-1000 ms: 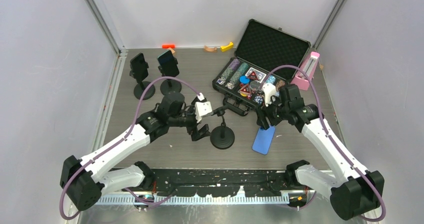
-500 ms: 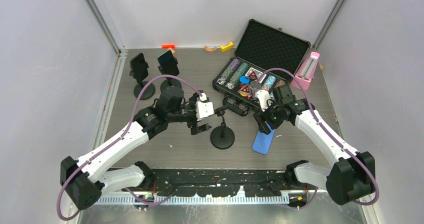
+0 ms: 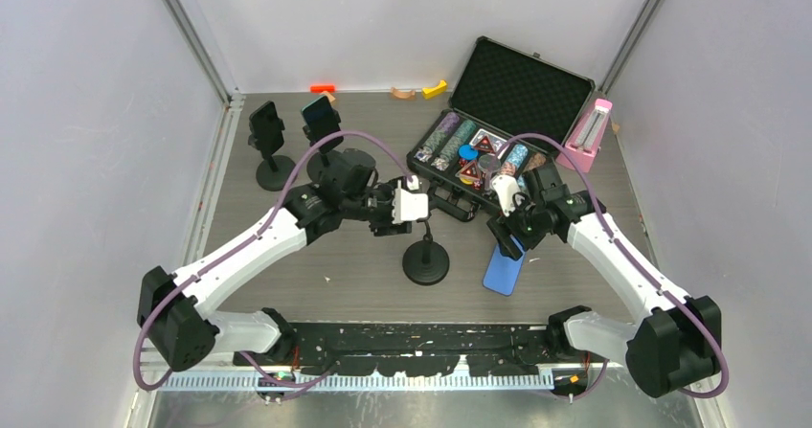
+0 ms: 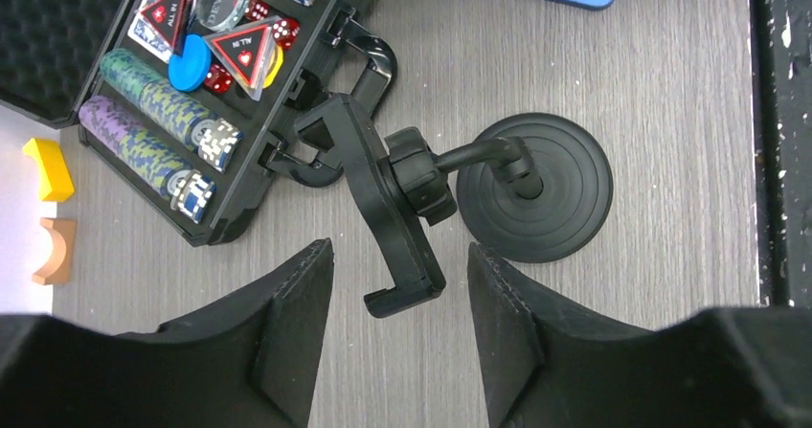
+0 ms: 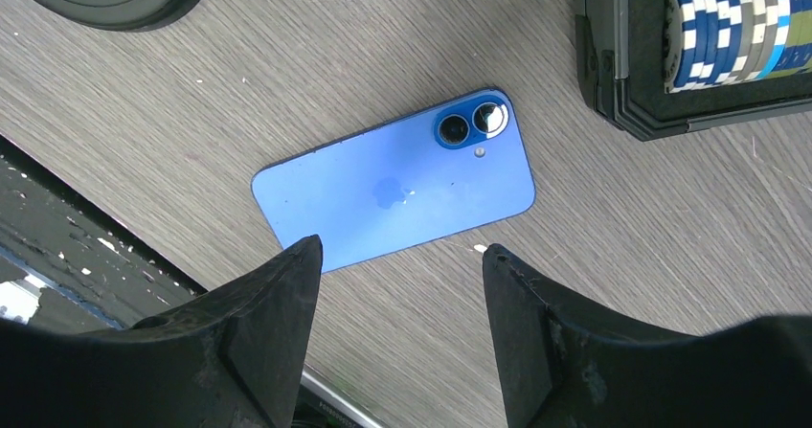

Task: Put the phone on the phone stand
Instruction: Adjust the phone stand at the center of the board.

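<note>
Grey wood-grain table (image 3: 364, 289) between pale walls (image 3: 86, 160) bears a blue phone (image 3: 505, 267) flat, just right of the phone stand (image 3: 426, 259). Wrist views alone show both pincers spread, empty: left gripper (image 4: 397, 256) over the stand's cradle, right gripper (image 5: 399, 248) over the phone.

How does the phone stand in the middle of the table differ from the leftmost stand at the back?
The middle stand has an empty cradle; the leftmost stand carries a dark phone. The left gripper hovers open at the middle stand; no gripper is near the leftmost stand. Both are black with round bases.
</note>
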`<state>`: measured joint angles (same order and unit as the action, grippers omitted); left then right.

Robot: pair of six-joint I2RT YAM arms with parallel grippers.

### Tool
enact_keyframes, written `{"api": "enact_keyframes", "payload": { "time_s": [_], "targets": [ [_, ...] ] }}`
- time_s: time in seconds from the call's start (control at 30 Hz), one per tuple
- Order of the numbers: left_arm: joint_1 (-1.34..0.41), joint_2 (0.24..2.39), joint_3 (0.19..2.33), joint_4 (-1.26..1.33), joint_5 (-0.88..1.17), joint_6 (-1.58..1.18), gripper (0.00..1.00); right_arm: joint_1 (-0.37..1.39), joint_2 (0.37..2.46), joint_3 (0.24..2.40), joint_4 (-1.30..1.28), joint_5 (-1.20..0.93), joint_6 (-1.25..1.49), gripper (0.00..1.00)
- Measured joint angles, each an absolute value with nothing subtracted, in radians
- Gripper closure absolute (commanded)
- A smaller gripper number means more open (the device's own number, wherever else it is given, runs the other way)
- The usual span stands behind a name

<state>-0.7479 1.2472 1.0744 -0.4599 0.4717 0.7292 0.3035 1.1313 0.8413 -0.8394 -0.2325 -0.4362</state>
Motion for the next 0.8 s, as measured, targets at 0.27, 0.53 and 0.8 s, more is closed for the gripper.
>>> {"api": "enact_keyframes", "payload": {
  "time_s": [0.27,0.53,0.8],
  "targets": [
    [-0.753,1.254,1.076,-0.469,0.448,0.623,0.90,0.303,1.117,0.837,-0.848,-0.202,-0.436,0.33],
    [-0.827,1.195,1.037,-0.459,0.249,0.456,1.00,0.303,1.122,0.835,-0.843,-0.183,-0.434,0.34],
    [-0.872,1.193,1.048,-0.469,-0.057,0.280,1.00,0.303,1.231,0.831,-0.803,-0.169,-0.403,0.34]
  ]
}}
